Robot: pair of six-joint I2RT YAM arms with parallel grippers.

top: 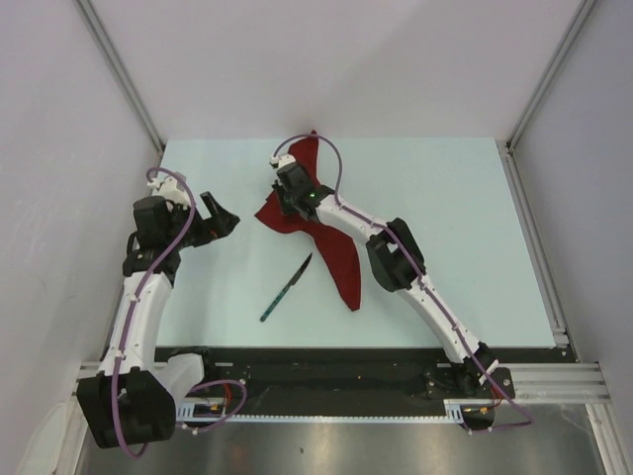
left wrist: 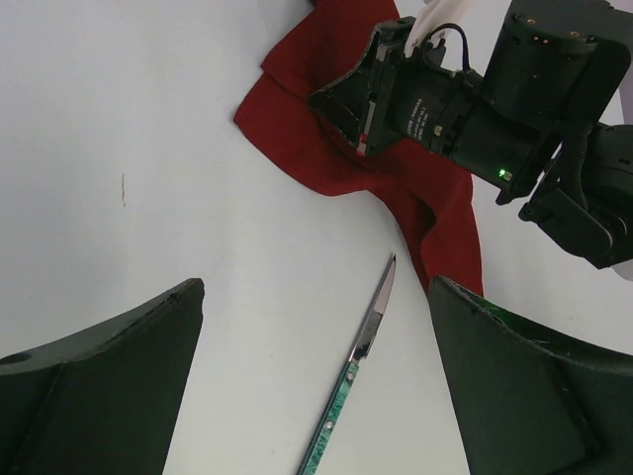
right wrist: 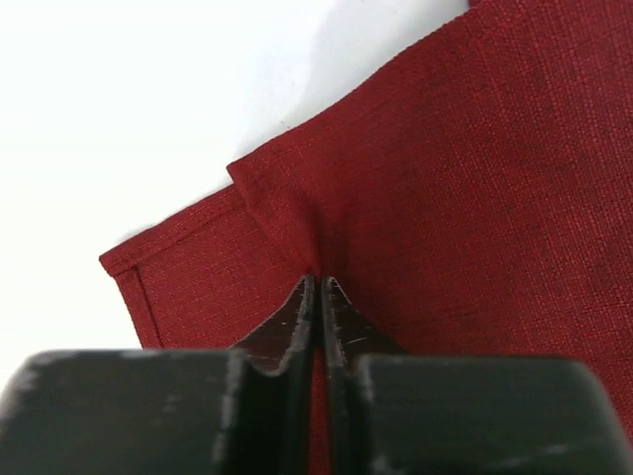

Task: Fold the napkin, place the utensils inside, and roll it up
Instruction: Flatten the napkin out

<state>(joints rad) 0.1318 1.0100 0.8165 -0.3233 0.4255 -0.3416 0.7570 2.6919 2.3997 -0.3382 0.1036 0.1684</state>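
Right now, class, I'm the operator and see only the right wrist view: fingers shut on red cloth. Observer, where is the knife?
Observer: The knife lies on the bare table beside the napkin, on the left arm's side, not on the cloth.
Operator: Is the left gripper holding anything?
Observer: No. The left gripper is open and empty, hovering above the table near the knife.
Operator: Is the napkin folded flat?
Observer: No. It lies as a long rumpled strip, pinched at its far end by the right gripper.

Left arm (top: 138, 307), right arm (top: 435, 297): white links, black joints, purple cables (top: 176, 179). Left gripper (top: 222, 211): black wedge fingers (left wrist: 109, 386). Green LED (left wrist: 502, 174) lit.
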